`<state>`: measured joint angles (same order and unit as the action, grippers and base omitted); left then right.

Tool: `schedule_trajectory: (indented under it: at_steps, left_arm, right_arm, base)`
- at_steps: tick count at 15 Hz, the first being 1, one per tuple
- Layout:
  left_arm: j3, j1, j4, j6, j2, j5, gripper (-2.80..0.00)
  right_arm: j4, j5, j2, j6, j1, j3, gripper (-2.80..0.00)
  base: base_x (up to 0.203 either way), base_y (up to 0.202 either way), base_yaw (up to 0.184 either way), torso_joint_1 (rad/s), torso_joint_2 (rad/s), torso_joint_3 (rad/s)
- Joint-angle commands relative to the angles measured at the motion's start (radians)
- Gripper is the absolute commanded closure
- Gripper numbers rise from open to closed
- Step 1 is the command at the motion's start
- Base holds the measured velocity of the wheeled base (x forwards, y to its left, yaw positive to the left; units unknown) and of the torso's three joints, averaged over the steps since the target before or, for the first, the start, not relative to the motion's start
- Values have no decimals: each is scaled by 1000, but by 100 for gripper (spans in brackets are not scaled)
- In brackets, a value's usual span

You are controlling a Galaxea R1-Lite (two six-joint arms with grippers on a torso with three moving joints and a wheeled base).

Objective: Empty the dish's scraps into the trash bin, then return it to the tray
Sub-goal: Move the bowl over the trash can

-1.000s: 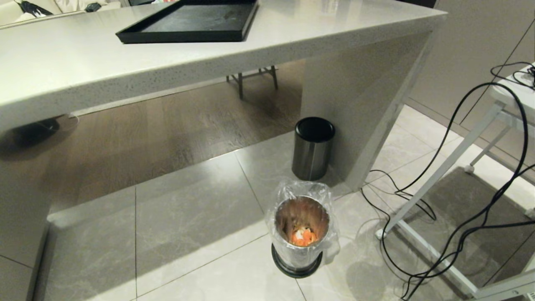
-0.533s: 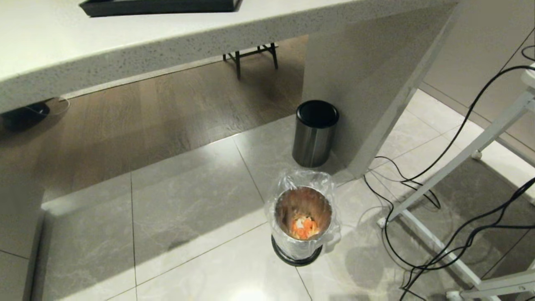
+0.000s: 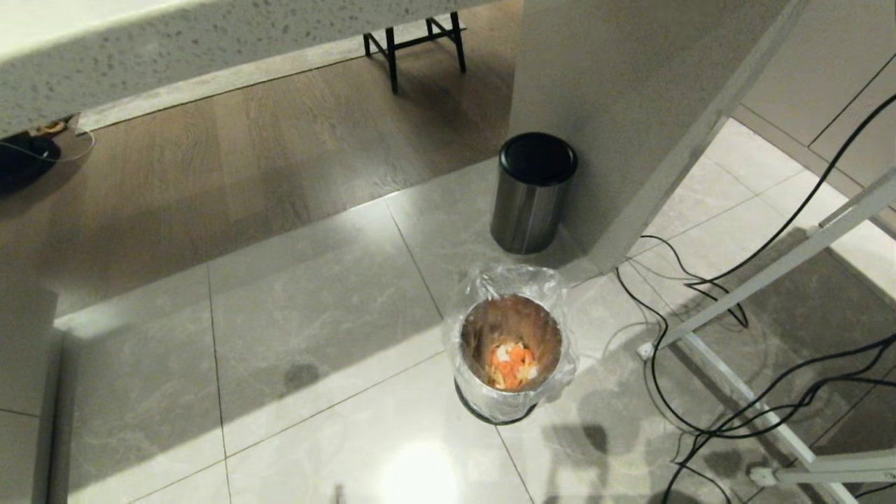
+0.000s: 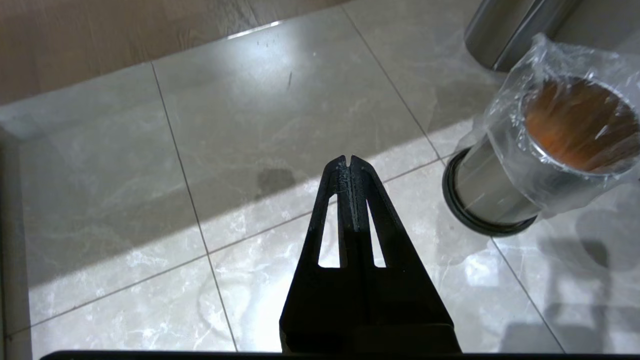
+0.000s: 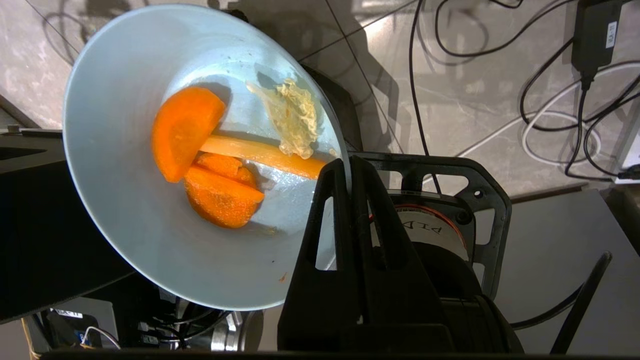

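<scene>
My right gripper (image 5: 348,162) is shut on the rim of the dish (image 5: 135,230), a small pale blue bowl. The scraps (image 5: 200,150), orange carrot slices and pale bits, lie inside it. The trash bin (image 3: 511,350) stands on the tiled floor, lined with a crinkly clear bag, with orange bits at its bottom. In the left wrist view the trash bin (image 4: 550,150) stands off to one side of my left gripper (image 4: 350,159), which is shut on nothing above the tiles. Neither arm shows in the head view. The tray is out of view.
An unlined steel bin with a black rim (image 3: 532,192) stands behind the trash bin, against the counter's side panel (image 3: 630,105). A white frame (image 3: 763,273) and loose black cables (image 3: 700,294) lie to the right. Wooden floor (image 3: 245,154) runs under the counter.
The head view has tipped downward, so the whole picture shifted: the tray and most of the countertop slid out at the top. The bins have not moved on the floor.
</scene>
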<state>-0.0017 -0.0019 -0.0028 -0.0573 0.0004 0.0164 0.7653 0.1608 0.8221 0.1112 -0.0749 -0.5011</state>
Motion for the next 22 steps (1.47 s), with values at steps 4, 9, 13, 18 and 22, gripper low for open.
schedule_trajectory:
  at_steps: [4,9,13,18,22]
  left_arm:
    - [0,0,0,-1,1,0,0]
    - [0,0,0,-1,1,0,0]
    - [0,0,0,-1,1,0,0]
    - [0,0,0,-1,1,0,0]
    - [0,0,0,-1,1,0,0]
  right_arm:
    - [6,2,-5,1,0,1,0]
    - [6,0,-9,2,0,3,0]
    - [6,2,-11,4,0,4,0]
    - [6,0,-12,2,0,11,0]
    - [6,0,-29,4,0,18,0]
  base:
    - [0,0,0,2,5,-200]
    - [0,0,0,2,1,-198]
    - [0,0,0,5,0,-201]
    - [0,0,0,0,4,-199]
    - [0,0,0,1,0,-180]
